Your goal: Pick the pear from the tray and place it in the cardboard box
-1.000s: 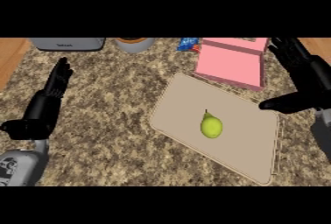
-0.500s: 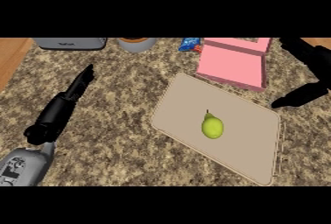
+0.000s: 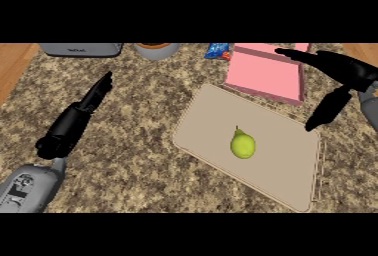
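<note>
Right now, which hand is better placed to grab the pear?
Right. The right hand hangs open at the tray's right edge, nearer the pear and beside the pink box; the left hand is off the tray.

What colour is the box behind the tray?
Pink; the box shows best in the head view.

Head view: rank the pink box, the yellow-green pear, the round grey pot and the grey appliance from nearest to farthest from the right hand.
From the right hand:
1. Pink open box, right beside it, top right.
2. Yellow-green pear, on the beige tray, centre-right.
3. Round grey pot, top centre.
4. Grey appliance, top left.
</note>
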